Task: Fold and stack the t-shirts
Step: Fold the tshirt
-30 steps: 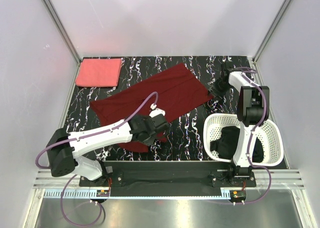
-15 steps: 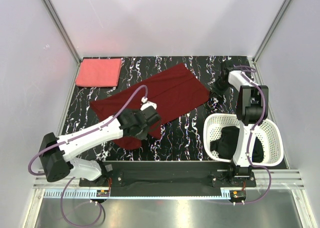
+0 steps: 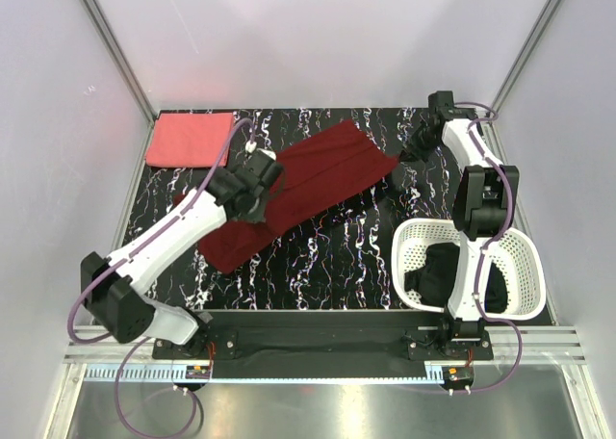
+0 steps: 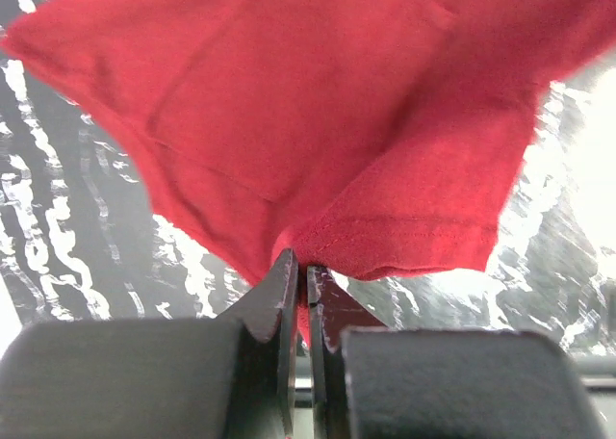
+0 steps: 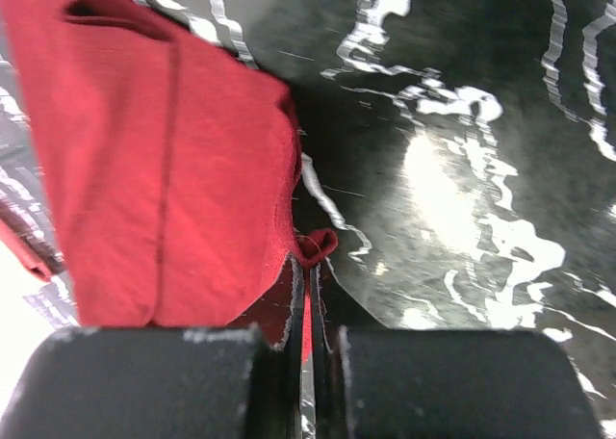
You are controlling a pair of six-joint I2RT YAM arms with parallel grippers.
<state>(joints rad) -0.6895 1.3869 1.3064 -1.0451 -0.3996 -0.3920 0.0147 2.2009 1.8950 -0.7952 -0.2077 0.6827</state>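
Left end effector [image 4: 300, 266] and right end effector [image 5: 306, 266] each pinch a hem of the maroon t-shirt [image 3: 322, 169]: limp, light cloth, best held at corners.

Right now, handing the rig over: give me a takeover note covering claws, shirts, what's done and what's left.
Left claw: shut on a hemmed edge of the maroon t-shirt.
Right claw: shut on that shirt's far-right corner.
Coral pink t-shirt: folded, at the far-left corner of the table.
Black t-shirt: bunched in the white lattice basket, near right.
Done: coral pink folded.
Left: fold the maroon, take out and fold the black, stack all three.
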